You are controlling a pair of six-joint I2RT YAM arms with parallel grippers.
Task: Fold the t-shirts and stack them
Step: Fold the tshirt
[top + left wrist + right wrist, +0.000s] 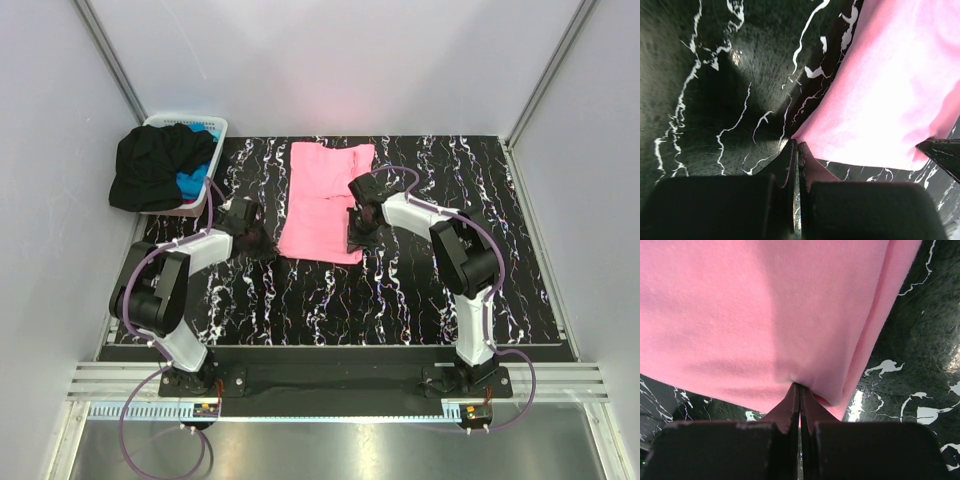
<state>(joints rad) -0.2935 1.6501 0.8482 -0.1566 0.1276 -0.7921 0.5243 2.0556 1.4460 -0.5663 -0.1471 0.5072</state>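
Note:
The pink t-shirt (325, 195) lies as a long folded strip in the middle of the table. My left gripper (262, 243) is at its near left corner. In the left wrist view the jaws (797, 143) are shut, with the tip of the pink cloth (890, 100) pinched between them. My right gripper (357, 240) is at the near right corner. There the jaws (800, 386) are shut on a fold of pink cloth (765, 315). The black t-shirt (155, 165) and the blue t-shirt (190, 183) are heaped in the basket.
The white slotted basket (215, 125) stands at the far left corner, partly off the black marbled table (400, 290). White walls close in the left, back and right sides.

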